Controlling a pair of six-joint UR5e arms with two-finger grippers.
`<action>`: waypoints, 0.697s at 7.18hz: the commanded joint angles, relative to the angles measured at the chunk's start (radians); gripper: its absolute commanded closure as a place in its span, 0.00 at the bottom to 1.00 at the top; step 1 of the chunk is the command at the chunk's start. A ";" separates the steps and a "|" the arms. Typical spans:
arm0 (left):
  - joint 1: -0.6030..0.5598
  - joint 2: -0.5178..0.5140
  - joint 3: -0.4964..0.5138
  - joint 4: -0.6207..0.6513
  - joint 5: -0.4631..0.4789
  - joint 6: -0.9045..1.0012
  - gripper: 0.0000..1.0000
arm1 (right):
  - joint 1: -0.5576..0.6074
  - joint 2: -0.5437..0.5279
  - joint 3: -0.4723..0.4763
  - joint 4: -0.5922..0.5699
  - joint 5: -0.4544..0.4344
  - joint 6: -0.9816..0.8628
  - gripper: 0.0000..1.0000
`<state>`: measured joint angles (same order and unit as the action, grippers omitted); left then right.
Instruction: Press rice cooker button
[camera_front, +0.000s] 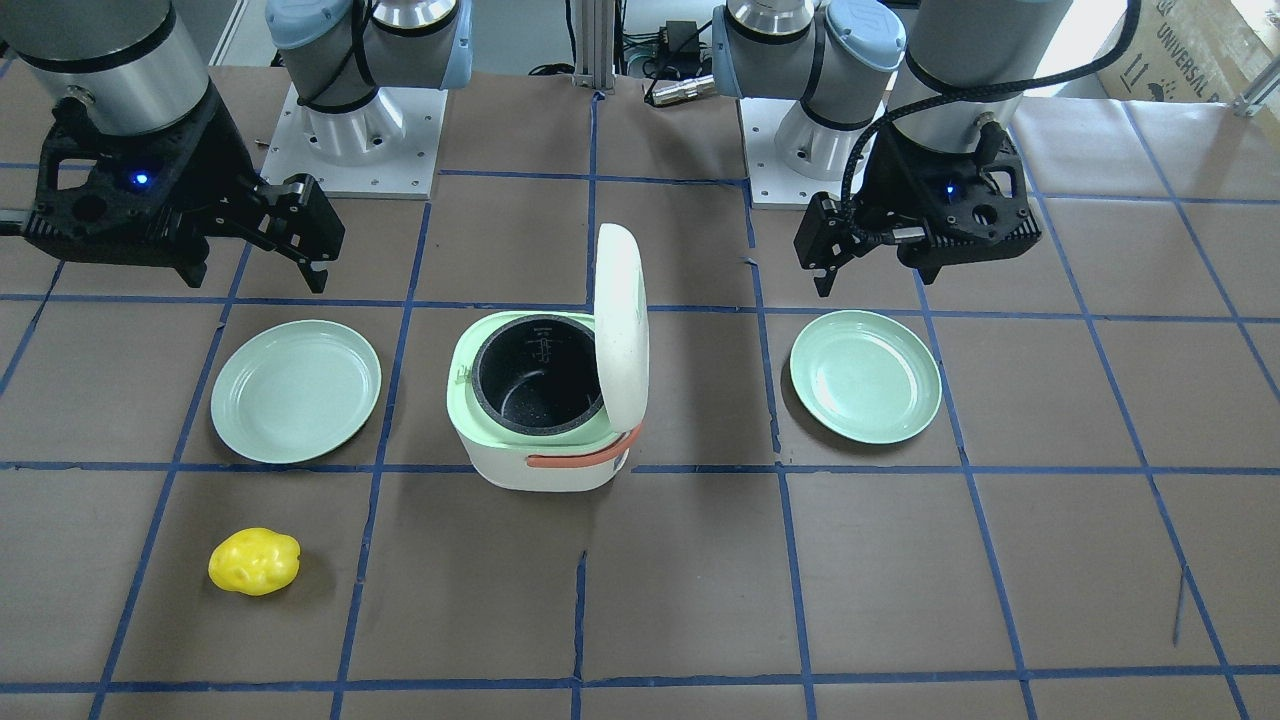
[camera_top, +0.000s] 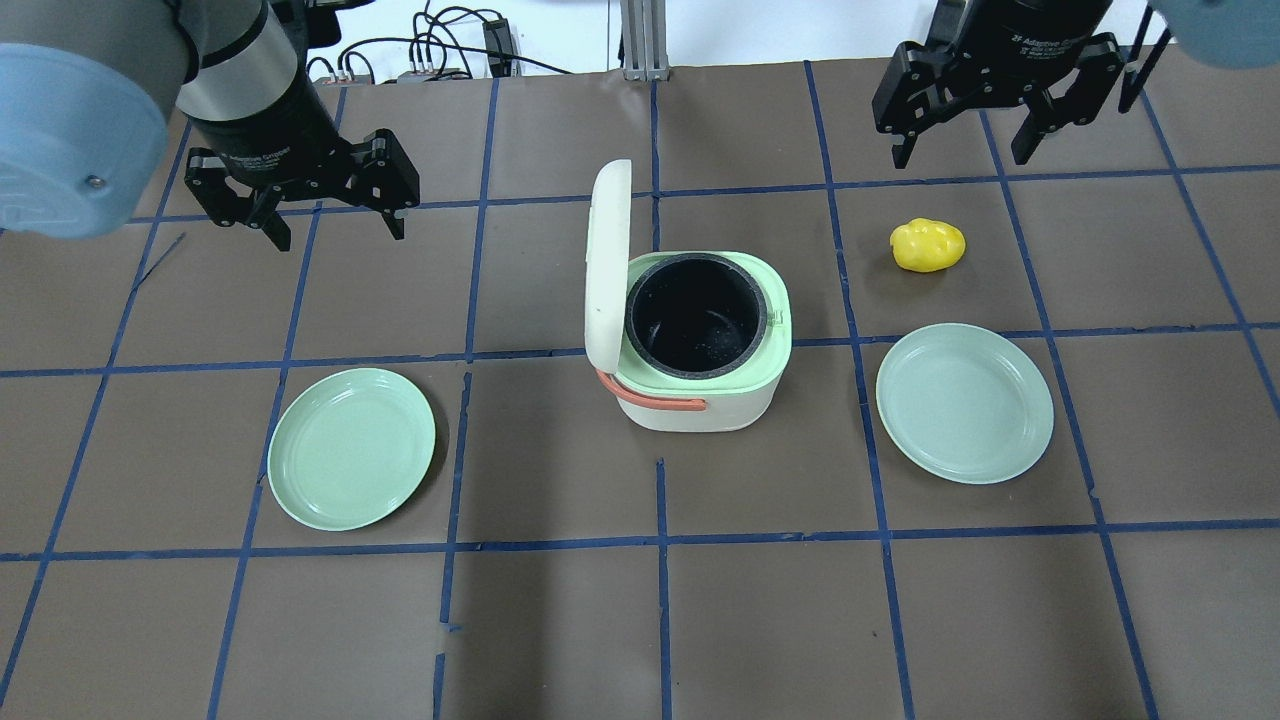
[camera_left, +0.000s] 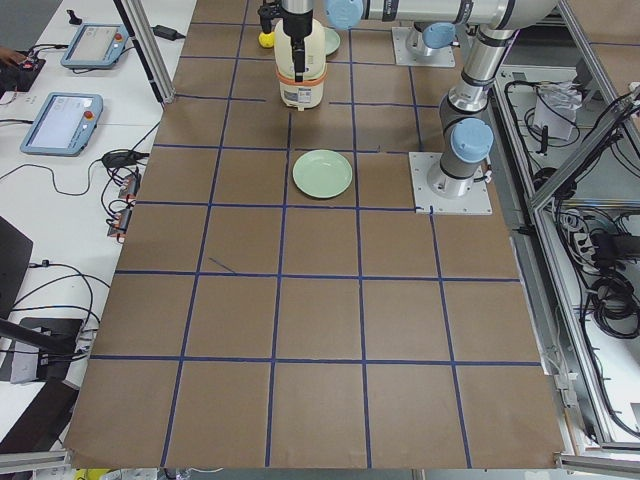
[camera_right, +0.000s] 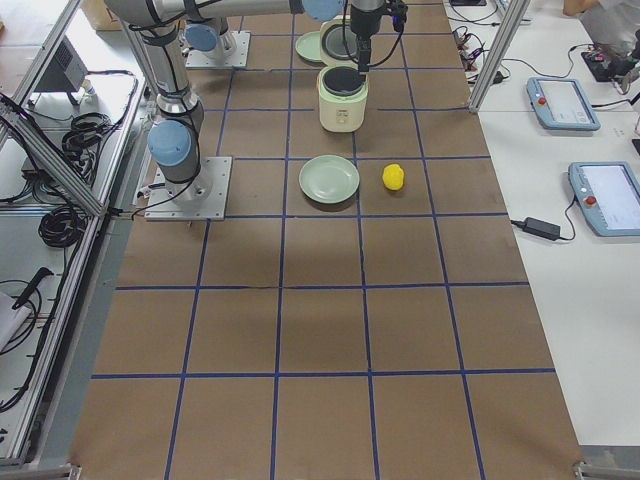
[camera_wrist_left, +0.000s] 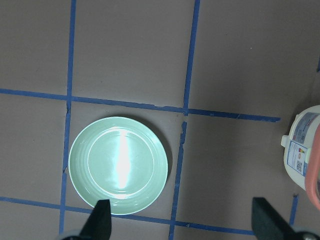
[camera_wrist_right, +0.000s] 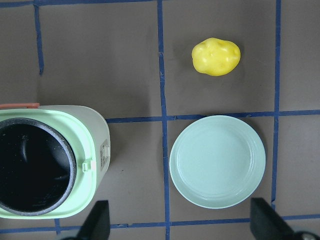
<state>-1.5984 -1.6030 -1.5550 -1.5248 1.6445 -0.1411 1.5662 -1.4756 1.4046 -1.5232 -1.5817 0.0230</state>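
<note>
Cooker (camera_top: 690, 415) and nothing else stands at the middle of the counter (camera_top: 560, 620), a small white rice cooker with a pale green rim, placed between two green plates and touching neither. Its lid (camera_top: 607, 265) is swung up and stands nearly upright on the side toward the robot's left arm, so the dark inner pot (camera_top: 697, 318) is open to view; nothing shows in it beyond a few pale specks. An orange handle (camera_top: 650, 400) lies folded against the wall that faces the left plate. A small pale tab (camera_top: 775, 318) sits on the green rim on the side opposite the lid; whether this is the button cannot be told. The left hand (camera_top: 338, 225) hangs in the air above the counter, well apart from the cooker, its two fingers spread wide with nothing between them; its wrist view looks straight down on the left plate (camera_top: 351, 448). The right hand (camera_top: 958, 150) hangs above the other end, likewise spread and holding nothing, well apart from the cooker. The right plate (camera_top: 964, 402) lies bare on the counter, and a lumpy yellow object (camera_top: 928, 245), much like a potato, rests near it on the side away from the robot, not touching it. Blue tape lines (camera_top: 660, 540) divide the brown counter into squares.
</note>
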 joint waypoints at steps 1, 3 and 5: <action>0.000 0.000 0.000 0.000 0.000 0.000 0.00 | 0.000 0.000 0.001 0.000 0.009 0.000 0.00; 0.000 0.000 0.000 0.000 0.000 0.000 0.00 | 0.005 0.000 -0.001 0.002 0.008 0.003 0.00; 0.000 0.000 0.000 -0.002 0.000 0.000 0.00 | 0.006 0.000 -0.003 0.027 0.005 0.003 0.00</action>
<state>-1.5984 -1.6030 -1.5550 -1.5251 1.6444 -0.1411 1.5713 -1.4757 1.4034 -1.5097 -1.5753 0.0258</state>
